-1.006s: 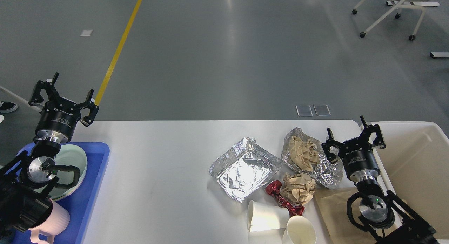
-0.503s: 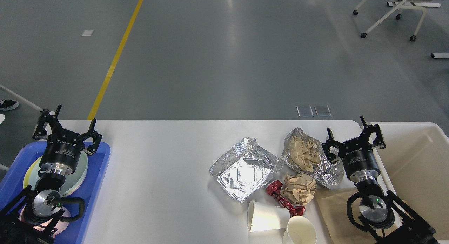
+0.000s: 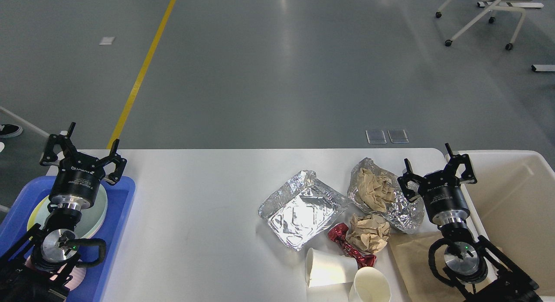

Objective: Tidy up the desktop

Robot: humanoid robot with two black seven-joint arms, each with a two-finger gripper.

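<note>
The white desktop [image 3: 199,193] fills the lower half of the head view. On its right part lie an empty foil tray [image 3: 300,208], a foil tray with crumpled brown paper in it [image 3: 381,193], a brown paper ball [image 3: 369,233], a red wrapper [image 3: 349,246], two white paper cups [image 3: 342,274] and a flat brown paper sheet [image 3: 412,260]. My left gripper [image 3: 82,151] stands open over the far end of the blue tray, holding nothing. My right gripper [image 3: 435,169] is open and empty beside the filled foil tray.
A blue tray [image 3: 115,219] at the desktop's left edge holds pale plates [image 3: 97,211], partly hidden by my left arm. A cream bin [image 3: 516,206] stands against the right edge. Grey floor with a yellow line [image 3: 143,70] lies beyond, with a wheeled chair base [image 3: 481,15] far right.
My left arm has drawn back and down, from beyond the desktop's far left corner to over the blue tray. The pink mug seen a second ago is now mostly hidden. The right arm has not moved.
</note>
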